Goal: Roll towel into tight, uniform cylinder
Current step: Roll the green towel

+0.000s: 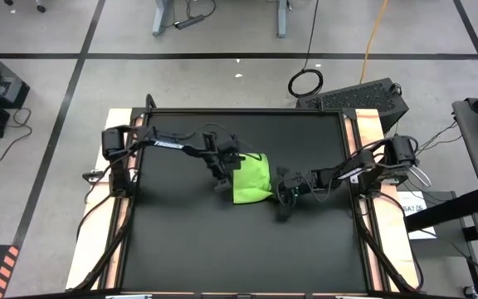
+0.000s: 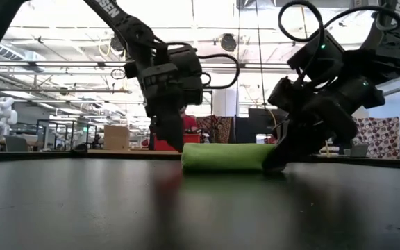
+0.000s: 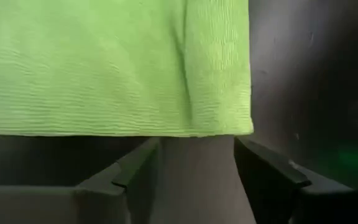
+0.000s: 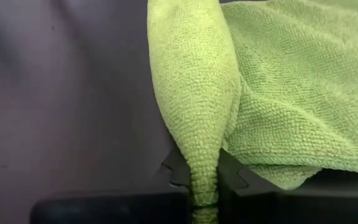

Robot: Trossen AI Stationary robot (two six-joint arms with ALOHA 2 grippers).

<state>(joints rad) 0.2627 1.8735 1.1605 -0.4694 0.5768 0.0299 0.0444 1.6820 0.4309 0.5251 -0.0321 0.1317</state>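
The lime-green towel (image 1: 251, 180) lies on the black tabletop near its middle, partly rolled along its near edge, the rest lying flat toward the far side. In the low view it shows as a low green roll (image 2: 224, 157). My left gripper (image 3: 194, 171) is open just off the towel's left edge, its fingers pointing down at the table. My right gripper (image 4: 204, 180) is at the towel's near right corner and is shut on the rolled end (image 4: 194, 112). My right gripper pinches the tapered end of the towel's roll (image 4: 202, 167) between its two fingers. It comes slanting down from the table's right side, along the roll. The roll lies on the table and widens away from the fingers; the flat part (image 4: 303, 93) lies beside it.
The black tabletop (image 1: 222, 249) has wooden rails on its left (image 1: 110, 216) and right (image 1: 372, 133). Free room lies on the near half of the table. Cables and equipment stand on the floor beyond the table.
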